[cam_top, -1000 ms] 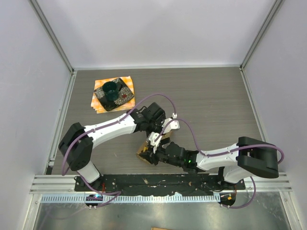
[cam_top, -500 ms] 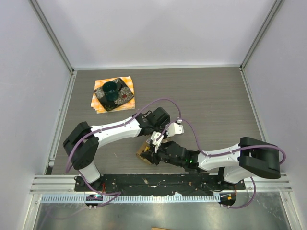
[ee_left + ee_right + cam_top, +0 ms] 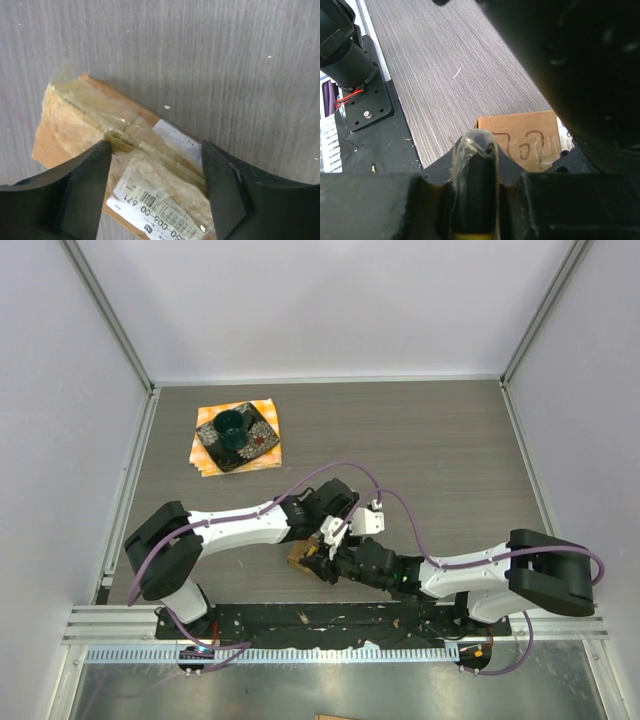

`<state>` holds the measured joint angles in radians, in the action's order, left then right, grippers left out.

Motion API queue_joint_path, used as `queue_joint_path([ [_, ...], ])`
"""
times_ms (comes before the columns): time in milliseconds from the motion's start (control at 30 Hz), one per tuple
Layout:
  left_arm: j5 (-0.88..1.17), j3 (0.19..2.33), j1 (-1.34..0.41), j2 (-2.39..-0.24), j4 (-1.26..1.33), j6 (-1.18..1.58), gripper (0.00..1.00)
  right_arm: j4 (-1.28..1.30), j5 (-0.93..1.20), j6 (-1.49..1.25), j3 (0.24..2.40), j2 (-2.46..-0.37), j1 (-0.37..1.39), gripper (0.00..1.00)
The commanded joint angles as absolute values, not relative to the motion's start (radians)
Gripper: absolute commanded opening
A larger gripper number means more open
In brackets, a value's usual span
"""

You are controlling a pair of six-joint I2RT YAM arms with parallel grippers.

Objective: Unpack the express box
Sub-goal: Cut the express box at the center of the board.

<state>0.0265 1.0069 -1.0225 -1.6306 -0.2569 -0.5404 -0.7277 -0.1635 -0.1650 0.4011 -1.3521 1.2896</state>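
Lying on the counter (image 3: 450, 460) at its near edge, the box (image 3: 301, 558) is seen from above only as a small brown corner; the rest is covered by the two arms that meet over it. In the left wrist view more of it is shown: crumpled shiny tape, a torn seam and a white label with a barcode, cut off by the lower frame edge so the printing cannot be read in full.

The left gripper (image 3: 155, 170) is held released above the box, with one dark finger (image 3: 85, 185) at either side of the label. Whether the fingers touch the cardboard cannot be made out.

The right gripper (image 3: 325, 566) is set against the box's near left end. In its own view a dark stick (image 3: 475, 155), its tip wrapped in shiny tape and with yellow at its base, is clasped between the jaws. Beyond the tip, one brown face of the box with handwritten marks is visible. Much of that view is blocked by a blurred black mass, so contact between stick and box cannot be judged.

Well away from the box, toward the far left, a dark dish (image 3: 237, 435) is seen on an orange cloth (image 3: 268, 410).
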Motion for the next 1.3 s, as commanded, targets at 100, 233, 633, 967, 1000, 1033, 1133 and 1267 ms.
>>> queue_joint_path([
  [100, -0.158, 0.905, -1.045, -1.706, -0.275, -0.739, 0.48, -0.423, -0.160, -0.192, 0.362, -1.327, 1.281, 0.01],
  [233, -0.140, 0.891, -1.046, -1.703, -0.291, -0.745, 0.45, -0.420, -0.141, -0.209, 0.357, -1.331, 1.281, 0.01],
  [633, -0.003, 0.853, -1.048, -1.680, -0.414, -0.822, 0.03, -0.313, -0.115, -0.190, 0.370, -1.259, 1.282, 0.01],
  [967, 0.081, 0.867, -1.048, -1.664, -0.459, -0.836, 0.02, -0.388, -0.074, -0.180, 0.368, -1.351, 1.281, 0.01],
  [1000, 0.098, 0.879, -1.049, -1.663, -0.468, -0.830, 0.03, -0.412, -0.069, -0.170, 0.370, -1.371, 1.281, 0.01],
  [1033, 0.107, 0.887, -1.048, -1.664, -0.472, -0.818, 0.05, -0.423, -0.058, -0.164, 0.371, -1.388, 1.278, 0.01],
  [1133, 0.156, 0.925, -1.048, -1.660, -0.502, -0.790, 0.05, -0.468, -0.035, -0.158, 0.382, -1.465, 1.276, 0.01],
  [1267, 0.176, 0.948, -1.048, -1.658, -0.514, -0.776, 0.04, -0.492, -0.063, -0.187, 0.399, -1.543, 1.276, 0.01],
])
